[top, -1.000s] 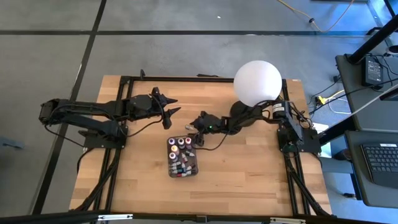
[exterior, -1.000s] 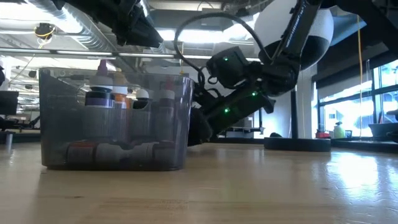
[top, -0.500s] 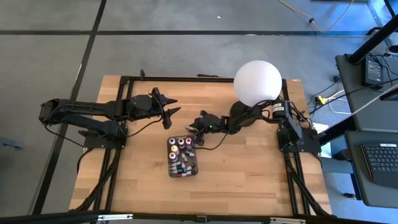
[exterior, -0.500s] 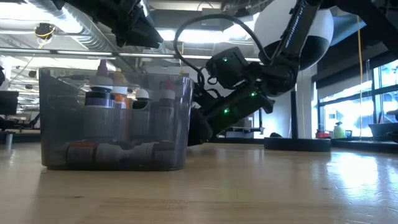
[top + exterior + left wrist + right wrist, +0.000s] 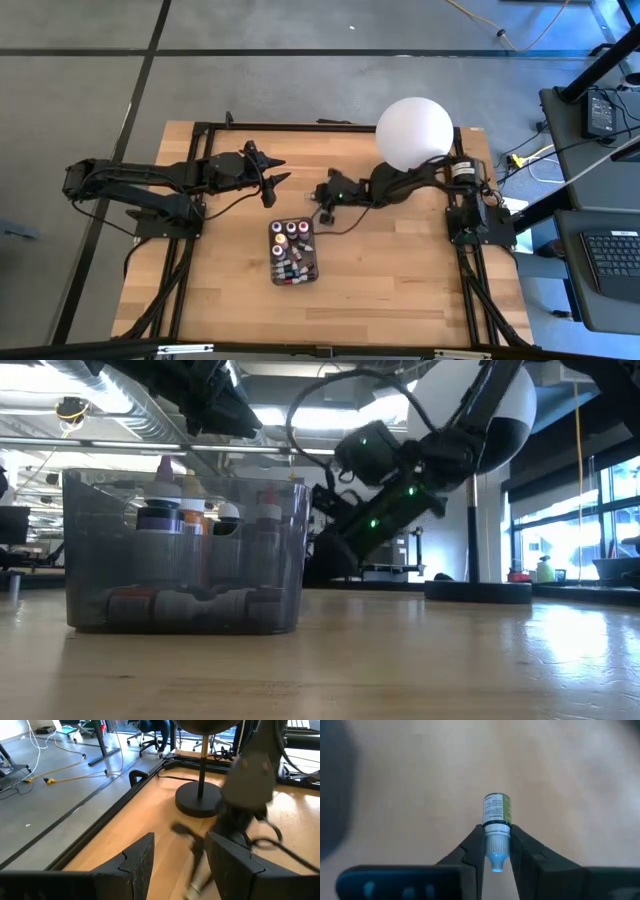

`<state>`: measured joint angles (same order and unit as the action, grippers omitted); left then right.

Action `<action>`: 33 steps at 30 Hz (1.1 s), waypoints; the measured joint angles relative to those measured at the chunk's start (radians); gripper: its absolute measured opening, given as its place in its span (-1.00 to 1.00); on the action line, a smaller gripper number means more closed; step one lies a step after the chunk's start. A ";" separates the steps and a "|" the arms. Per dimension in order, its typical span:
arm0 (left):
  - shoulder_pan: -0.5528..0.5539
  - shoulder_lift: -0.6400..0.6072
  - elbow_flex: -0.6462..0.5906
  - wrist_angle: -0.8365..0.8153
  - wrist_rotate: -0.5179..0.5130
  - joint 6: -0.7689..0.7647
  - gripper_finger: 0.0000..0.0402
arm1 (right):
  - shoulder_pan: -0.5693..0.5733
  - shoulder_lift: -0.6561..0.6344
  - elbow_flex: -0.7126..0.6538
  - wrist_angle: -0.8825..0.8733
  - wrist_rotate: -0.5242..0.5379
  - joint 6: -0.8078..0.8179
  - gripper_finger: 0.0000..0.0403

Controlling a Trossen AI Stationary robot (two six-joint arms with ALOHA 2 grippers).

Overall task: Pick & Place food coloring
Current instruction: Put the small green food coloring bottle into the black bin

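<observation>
A small food coloring bottle [image 5: 496, 815] with a green-edged label and a white cap sits between the fingers of my right gripper [image 5: 496, 840], which is shut on it. In the high view that gripper [image 5: 322, 201] stands just beyond the far right corner of the dark grey tray [image 5: 292, 252]. The tray holds several more bottles, some upright [image 5: 165, 510], some lying on its floor. My left gripper [image 5: 273, 176] hovers open above the table, far-left of the tray, with nothing between its fingers [image 5: 137, 865]. My right gripper pinches the bottle's white cap end [image 5: 496, 836] between its two fingers. The fingers come from the table's right, slanting down, and lie along the bottle. The labelled body [image 5: 496, 809] sticks out past the fingertips. The bottle looks lifted clear of the table.
A big white globe lamp [image 5: 414, 133] stands on a black round base [image 5: 199, 800] at the far right, right beside my right arm [image 5: 400, 185]. Bare wood lies on the near side and to the right of the tray [image 5: 185, 550].
My right gripper has shut on the bottle, then risen and drawn back a little toward the table's right edge, and its wrist has tipped up. The bottle has come up off the table with it.
</observation>
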<state>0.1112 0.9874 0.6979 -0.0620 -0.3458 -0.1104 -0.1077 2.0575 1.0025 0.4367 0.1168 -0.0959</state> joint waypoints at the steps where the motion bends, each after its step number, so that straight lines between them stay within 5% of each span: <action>1: 0.000 0.000 0.000 0.000 0.000 0.000 -0.14 | -0.009 -0.021 0.000 -0.022 0.019 -0.019 -0.64; 5: 0.000 0.000 0.000 0.000 0.000 0.000 -0.15 | -0.048 -0.133 0.001 -0.121 0.013 -0.049 -0.64; 16: 0.000 0.000 0.000 -0.002 0.004 0.000 -0.14 | -0.062 -0.457 0.004 -0.155 -0.208 -0.041 -0.63; 33: 0.000 0.000 0.000 -0.024 0.007 0.000 -0.15 | 0.168 -0.448 0.084 -0.149 -0.119 0.017 -0.62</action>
<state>0.1112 0.9874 0.6983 -0.0859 -0.3389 -0.1101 0.0606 1.6100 1.0866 0.2876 -0.0020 -0.0788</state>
